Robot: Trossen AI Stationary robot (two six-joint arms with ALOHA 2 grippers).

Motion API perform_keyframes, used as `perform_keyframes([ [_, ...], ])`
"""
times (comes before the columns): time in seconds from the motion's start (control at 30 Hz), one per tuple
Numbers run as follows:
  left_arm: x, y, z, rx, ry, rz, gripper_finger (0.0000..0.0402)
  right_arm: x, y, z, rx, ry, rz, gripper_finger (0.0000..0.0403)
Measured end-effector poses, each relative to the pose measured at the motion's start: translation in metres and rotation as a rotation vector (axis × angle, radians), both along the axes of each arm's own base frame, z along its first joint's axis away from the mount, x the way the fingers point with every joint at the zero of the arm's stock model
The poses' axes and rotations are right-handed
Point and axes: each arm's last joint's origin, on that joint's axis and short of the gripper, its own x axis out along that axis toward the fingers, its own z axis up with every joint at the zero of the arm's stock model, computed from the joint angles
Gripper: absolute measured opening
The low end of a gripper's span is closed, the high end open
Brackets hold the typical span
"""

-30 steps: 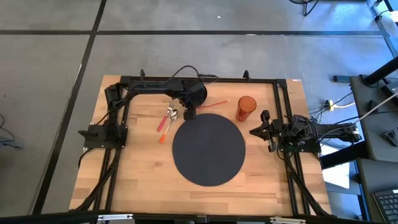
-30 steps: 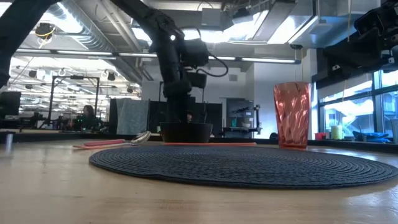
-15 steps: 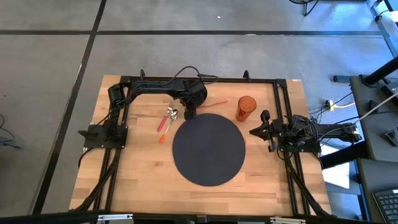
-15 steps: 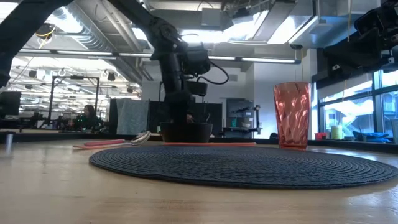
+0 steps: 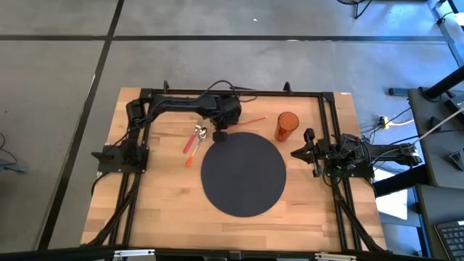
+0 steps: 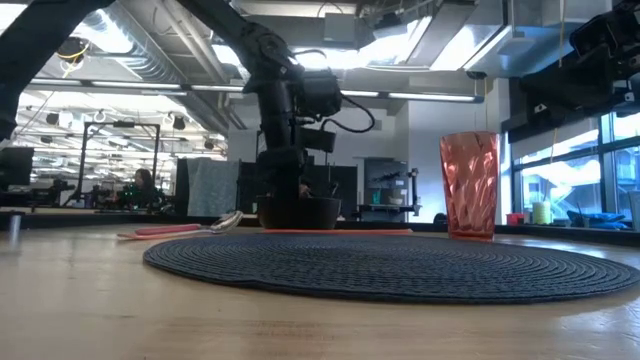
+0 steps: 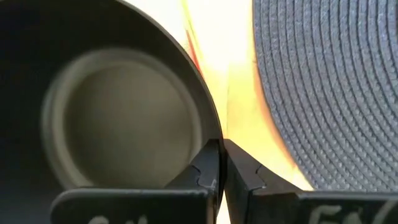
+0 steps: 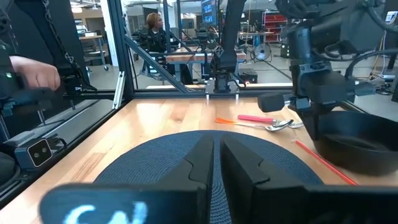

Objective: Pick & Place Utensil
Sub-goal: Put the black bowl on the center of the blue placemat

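A black bowl (image 6: 298, 212) stands on the wood at the far edge of the round dark placemat (image 5: 243, 172). My left gripper (image 5: 219, 133) points down onto it, shut on its rim. A metal spoon with an orange handle (image 5: 194, 139) lies left of the bowl beside a pink-handled utensil (image 5: 188, 159). A thin red stick (image 5: 254, 119) lies between the bowl and the placemat. My right gripper (image 5: 299, 152) waits at the table's right side with its fingers together and nothing between them. My left gripper pinches the bowl's rim (image 7: 211, 127) on the side nearest the placemat, with one finger inside the bowl and one outside. The fingers come from above, pointing down. The bowl sits upright on the table.
An orange ribbed cup (image 5: 286, 125) stands upright at the placemat's far right. Black frame rails (image 5: 145, 138) run along the table's left, far and right sides. Bare wood lies near the front edge. A person's hand (image 8: 34, 73) shows beyond the table.
The wrist of my left arm has shifted and turned a little above the bowl. The bowl, the utensils and the cup stay where they were.
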Motion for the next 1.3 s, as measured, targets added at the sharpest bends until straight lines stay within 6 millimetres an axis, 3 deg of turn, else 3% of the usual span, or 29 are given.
perform_keyframes([
  [0.27,-0.005,-0.029,0.049,0.062,-0.108,-0.016,0.0004,0.0,0.0,0.0,0.0,0.0,0.0,0.003],
  [0.4,-0.009,-0.062,0.074,0.052,-0.164,-0.052,0.0003,0.0,0.0,0.0,0.0,0.0,0.0,0.003],
  [0.5,-0.007,-0.093,0.082,0.032,-0.183,-0.121,0.0003,0.0,0.0,0.0,0.0,0.0,0.0,0.003],
  [0.77,0.002,-0.176,0.067,-0.027,-0.156,-0.317,0.0003,0.0,0.0,0.0,0.004,0.0,-0.002,0.003],
  [0.97,0.009,-0.223,0.055,-0.051,-0.191,-0.497,0.0003,0.0,0.0,0.0,0.005,0.001,-0.003,0.003],
  [1.13,0.02,-0.243,0.042,-0.032,-0.239,-0.577,0.0003,0.0,0.0,0.0,0.004,0.002,-0.004,0.003],
  [1.3,0.025,-0.242,0.025,-0.015,-0.194,-0.587,0.0003,0.0,0.0,0.0,0.004,0.002,-0.003,0.003],
])
